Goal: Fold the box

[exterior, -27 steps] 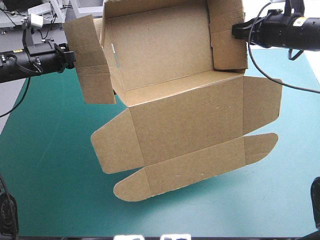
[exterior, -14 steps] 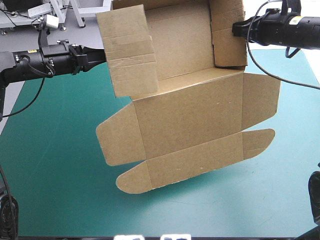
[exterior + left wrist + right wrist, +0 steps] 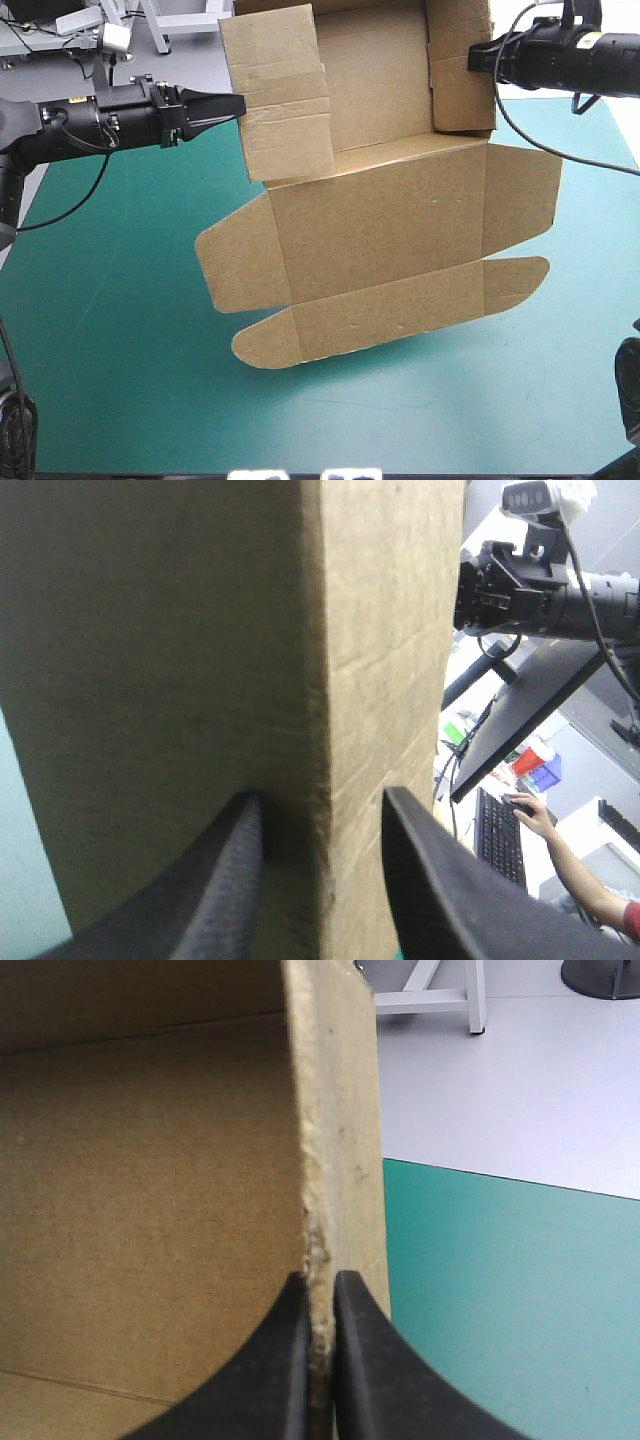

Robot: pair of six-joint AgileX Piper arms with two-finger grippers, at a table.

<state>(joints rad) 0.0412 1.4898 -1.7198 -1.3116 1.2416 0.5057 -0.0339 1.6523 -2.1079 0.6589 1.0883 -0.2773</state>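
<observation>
The box (image 3: pixel 380 220) is cut off at the top edge of the high view, so its far wall shows only in part. It hides the middle of the table (image 3: pixel 110 340) under it and a part of the table's far edge. Ahead of the left gripper (image 3: pixel 321 794) the flap runs out of the picture and its far end does not show. The wall sits well in between the fingers of the right gripper (image 3: pixel 321 1275). In the high view both grippers' fingertips are too small to tell apart.
</observation>
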